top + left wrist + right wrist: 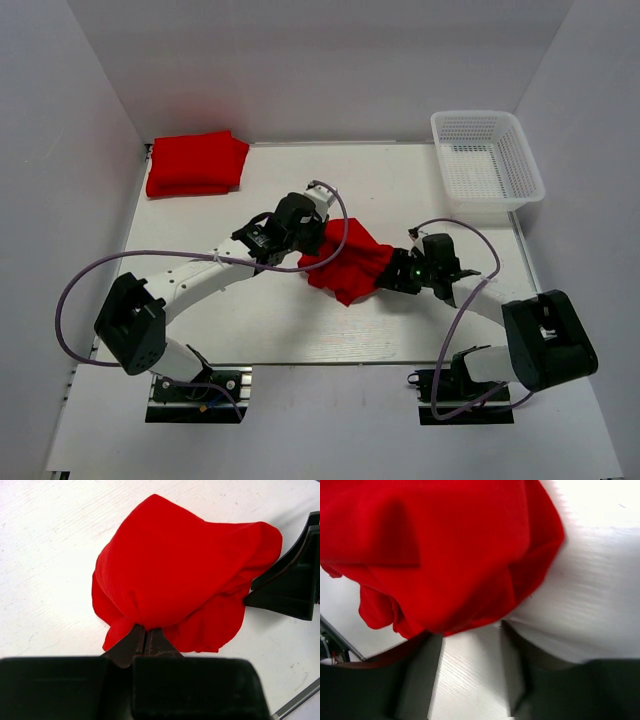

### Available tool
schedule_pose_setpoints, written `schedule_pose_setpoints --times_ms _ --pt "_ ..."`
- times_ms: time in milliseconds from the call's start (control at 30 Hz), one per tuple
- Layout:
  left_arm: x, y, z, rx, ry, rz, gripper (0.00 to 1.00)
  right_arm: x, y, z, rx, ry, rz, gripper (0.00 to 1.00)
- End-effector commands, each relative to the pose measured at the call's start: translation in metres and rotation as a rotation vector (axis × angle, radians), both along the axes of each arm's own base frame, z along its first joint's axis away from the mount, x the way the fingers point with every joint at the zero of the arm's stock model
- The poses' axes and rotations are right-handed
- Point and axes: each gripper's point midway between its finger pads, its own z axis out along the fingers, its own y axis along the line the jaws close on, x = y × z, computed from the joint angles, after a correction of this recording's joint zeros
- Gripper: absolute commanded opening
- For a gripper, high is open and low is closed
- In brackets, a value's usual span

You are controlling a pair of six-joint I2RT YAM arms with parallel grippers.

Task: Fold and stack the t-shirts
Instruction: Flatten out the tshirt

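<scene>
A crumpled red t-shirt (347, 264) lies bunched at the table's middle. My left gripper (312, 240) is shut on its cloth at the near edge of the bundle, as the left wrist view shows (145, 630), with the t-shirt (185, 570) bulging above the jaws. My right gripper (393, 276) is open at the bundle's right side; in the right wrist view its fingers (420, 665) stand apart on the table with the t-shirt (445, 555) just beyond their tips. A folded red t-shirt stack (196, 163) lies at the far left.
A white mesh basket (487, 163) stands at the far right corner. White walls surround the table (300, 320). The right gripper shows as a black shape at the right edge of the left wrist view (292, 580).
</scene>
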Motion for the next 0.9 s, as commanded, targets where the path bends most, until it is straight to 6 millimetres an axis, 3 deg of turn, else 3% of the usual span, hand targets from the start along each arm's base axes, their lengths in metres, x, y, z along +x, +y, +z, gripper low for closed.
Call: schedule_pose_setpoints --times_ms 0,33,100,133,200,267,300,367,400,433,467,500,533,567,600,633,700,733,800,867 --pt "0.001 0.008 0.017 -0.03 -0.038 0.036 0.0 0.007 0.018 0.007 0.096 -0.034 0.03 0.49" --pt "-0.001 0.01 0.015 -0.022 -0.03 0.036 0.0 0.008 0.018 0.007 0.1 -0.031 0.028 0.36" --pt "0.0 0.011 0.019 -0.03 -0.036 0.05 0.0 0.01 0.02 0.007 0.098 -0.034 0.027 0.2" --pt "0.003 0.016 0.023 -0.032 -0.047 0.068 0.0 0.013 0.019 0.009 0.092 -0.043 0.014 0.02" --pt "0.004 0.021 0.024 -0.021 -0.054 0.087 0.0 0.018 0.014 0.012 0.064 -0.068 -0.009 0.0" --pt "0.013 0.033 0.037 0.006 -0.095 0.158 0.0 0.027 -0.005 0.016 -0.036 -0.113 -0.074 0.0" --pt "0.016 0.038 0.042 0.019 -0.108 0.185 0.0 0.04 -0.009 0.031 -0.061 -0.156 -0.104 0.0" --pt "0.028 0.061 0.067 0.038 -0.17 0.308 0.0 0.05 -0.038 0.046 -0.193 -0.216 -0.202 0.0" --pt "0.034 0.071 0.076 0.058 -0.203 0.368 0.0 0.062 -0.041 0.075 -0.189 -0.293 -0.237 0.0" --pt "0.04 0.077 0.09 0.053 -0.228 0.406 0.0 0.063 -0.053 0.075 -0.242 -0.295 -0.269 0.0" --pt "0.041 0.083 0.101 0.049 -0.25 0.433 0.0 0.071 -0.07 0.1 -0.285 -0.37 -0.357 0.0" --pt "0.042 0.092 0.119 0.045 -0.284 0.478 0.0 0.075 -0.075 0.113 -0.295 -0.396 -0.381 0.0" --pt "0.046 0.099 0.125 0.049 -0.294 0.508 0.0 0.078 -0.084 0.124 -0.324 -0.431 -0.416 0.0" --pt "0.043 0.105 0.142 0.03 -0.326 0.52 0.0 0.082 -0.091 0.148 -0.323 -0.488 -0.46 0.0" --pt "0.046 0.113 0.158 0.01 -0.355 0.559 0.0 0.084 -0.096 0.16 -0.346 -0.52 -0.467 0.0" --pt "0.045 0.117 0.171 0.008 -0.389 0.558 0.0 0.091 -0.104 0.191 -0.349 -0.581 -0.524 0.0" --pt "0.043 0.132 0.206 -0.028 -0.461 0.6 0.0 0.095 -0.121 0.215 -0.404 -0.635 -0.592 0.0" --pt "0.042 0.137 0.22 -0.042 -0.491 0.619 0.0 0.099 -0.125 0.252 -0.387 -0.702 -0.63 0.0" --pt "0.038 0.155 0.248 -0.028 -0.558 0.676 0.0 0.1 -0.142 0.274 -0.457 -0.751 -0.679 0.0" --pt "0.028 0.171 0.269 -0.038 -0.6 0.712 0.0 0.099 -0.149 0.321 -0.464 -0.84 -0.717 0.0"
